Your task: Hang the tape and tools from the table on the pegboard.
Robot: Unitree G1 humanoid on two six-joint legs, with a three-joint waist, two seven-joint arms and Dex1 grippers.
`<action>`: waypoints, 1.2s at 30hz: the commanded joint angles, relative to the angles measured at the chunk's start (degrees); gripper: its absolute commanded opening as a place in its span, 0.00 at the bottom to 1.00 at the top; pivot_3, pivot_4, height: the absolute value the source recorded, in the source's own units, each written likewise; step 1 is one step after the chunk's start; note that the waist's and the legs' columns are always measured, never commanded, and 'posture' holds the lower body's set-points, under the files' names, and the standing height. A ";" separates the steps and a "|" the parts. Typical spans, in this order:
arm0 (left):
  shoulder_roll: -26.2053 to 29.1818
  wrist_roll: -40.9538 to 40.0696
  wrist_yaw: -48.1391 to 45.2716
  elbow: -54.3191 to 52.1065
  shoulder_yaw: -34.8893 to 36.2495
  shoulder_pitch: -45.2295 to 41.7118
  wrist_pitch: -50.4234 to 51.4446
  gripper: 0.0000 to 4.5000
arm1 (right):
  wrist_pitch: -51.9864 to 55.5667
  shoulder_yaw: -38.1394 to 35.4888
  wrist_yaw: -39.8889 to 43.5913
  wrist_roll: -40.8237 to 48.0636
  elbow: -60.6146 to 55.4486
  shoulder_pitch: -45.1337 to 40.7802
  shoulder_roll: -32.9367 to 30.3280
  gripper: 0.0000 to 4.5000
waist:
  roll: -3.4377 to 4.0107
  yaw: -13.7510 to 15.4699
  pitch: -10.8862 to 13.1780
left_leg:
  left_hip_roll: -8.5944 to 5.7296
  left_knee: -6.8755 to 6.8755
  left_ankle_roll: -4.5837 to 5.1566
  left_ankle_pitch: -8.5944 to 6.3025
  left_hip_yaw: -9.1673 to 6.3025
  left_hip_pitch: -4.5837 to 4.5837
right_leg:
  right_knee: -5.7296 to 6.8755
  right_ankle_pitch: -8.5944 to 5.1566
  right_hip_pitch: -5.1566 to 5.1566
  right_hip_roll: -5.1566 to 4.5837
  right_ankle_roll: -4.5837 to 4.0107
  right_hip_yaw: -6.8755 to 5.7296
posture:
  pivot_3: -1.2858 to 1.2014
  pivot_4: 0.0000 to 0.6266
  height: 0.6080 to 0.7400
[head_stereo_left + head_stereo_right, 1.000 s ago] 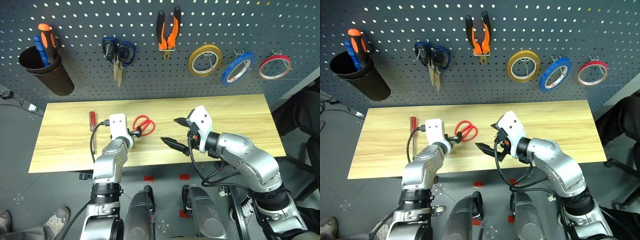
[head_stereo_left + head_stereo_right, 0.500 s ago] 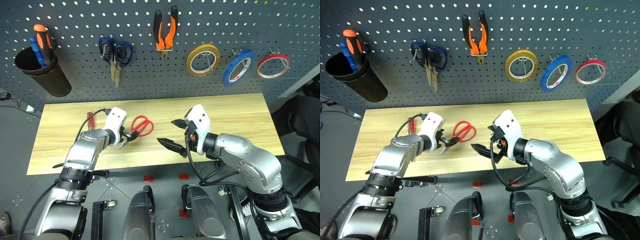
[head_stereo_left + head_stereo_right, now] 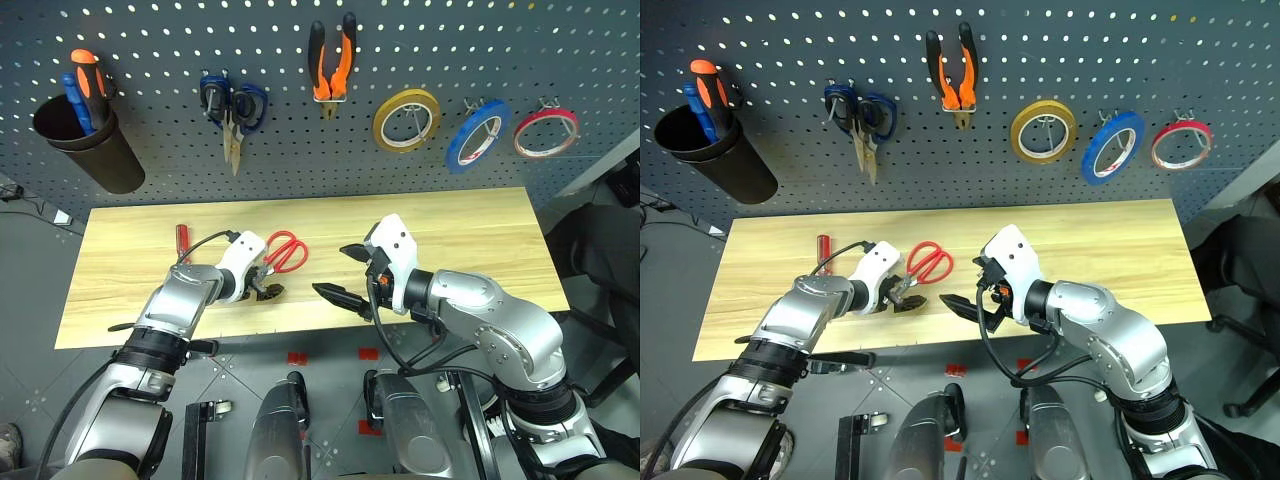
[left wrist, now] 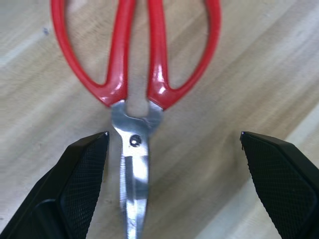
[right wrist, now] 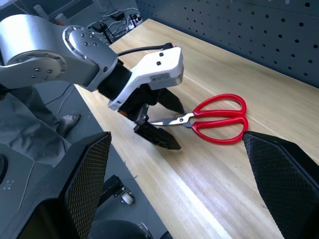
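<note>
1. Jaws of the left gripper (image 3: 268, 291) are being held apart astride the steel blades of the red-looped scissors (image 4: 137, 94), one finger (image 4: 82, 172) on each side with nothing clamped yet; a second ago the fingers were pointing to the right beside the loops, and they are now being turned across the blades, which suggests a pickup is being started.
2. Jaws of the right gripper (image 3: 340, 270) are being kept wide open and empty, hovering just right of the scissors.
3. On the large dark grey perforated pegboard (image 3: 560, 50), the thin blue tape ring (image 3: 476, 135) and the orange-and-black pliers (image 3: 334, 62) are already hanging.
4. On the long light wooden table (image 3: 480, 225), the scissors and the slim red-handled screwdriver (image 3: 183, 237) are still lying, so two tools are judged as remaining.
</note>
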 commanded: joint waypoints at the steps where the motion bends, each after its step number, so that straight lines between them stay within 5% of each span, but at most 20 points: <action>1: -0.40 1.36 -1.18 4.37 -1.46 1.59 0.48 0.72 | 0.52 -0.97 0.57 1.96 -2.23 -0.17 -0.16 1.00 | 0.00 -0.03 0.00 | 0.00 0.00 0.00 0.00 0.00 0.00 | 0.00 0.00 0.00 0.00 0.00 0.00 | 0.43 0.57 1.00; 11: -1.58 2.08 -2.20 7.82 -0.80 1.06 -1.85 0.07 | 0.93 -2.02 0.27 2.71 -1.47 -0.45 -1.43 1.00 | 0.03 -0.01 -0.02 | -0.01 0.02 0.01 0.00 0.01 0.01 | 0.00 0.00 0.02 -0.01 0.00 0.01 | 0.43 0.58 1.00; 18: -3.24 1.65 5.11 -0.60 5.53 4.72 -7.10 0.07 | -2.00 -1.53 -0.46 0.54 -1.99 -0.30 -2.19 1.00 | 0.04 -0.01 -0.03 | 0.00 0.02 0.01 -0.01 0.01 0.01 | 0.00 0.00 0.02 -0.02 0.00 0.02 | 0.43 0.59 1.00; 24: -5.32 1.97 13.59 -14.90 11.12 13.02 -17.38 0.07 | -15.93 0.87 0.76 -6.72 -1.67 0.05 -3.97 1.00 | 0.01 -0.04 -0.01 | 0.03 -0.03 0.01 -0.01 0.00 -0.06 | -0.05 0.01 -0.03 -0.02 0.00 0.00 | 0.43 0.58 1.00; 36: -8.73 12.65 31.28 -36.92 15.76 29.86 -35.90 0.07 | -35.66 -0.66 3.13 -11.80 -0.89 -0.97 -2.24 1.00 | 0.01 -0.14 -0.01 | 0.03 -0.20 0.05 -0.04 0.00 -0.04 | -0.13 0.01 -0.02 -0.04 -0.01 -0.01 | 0.43 0.57 1.00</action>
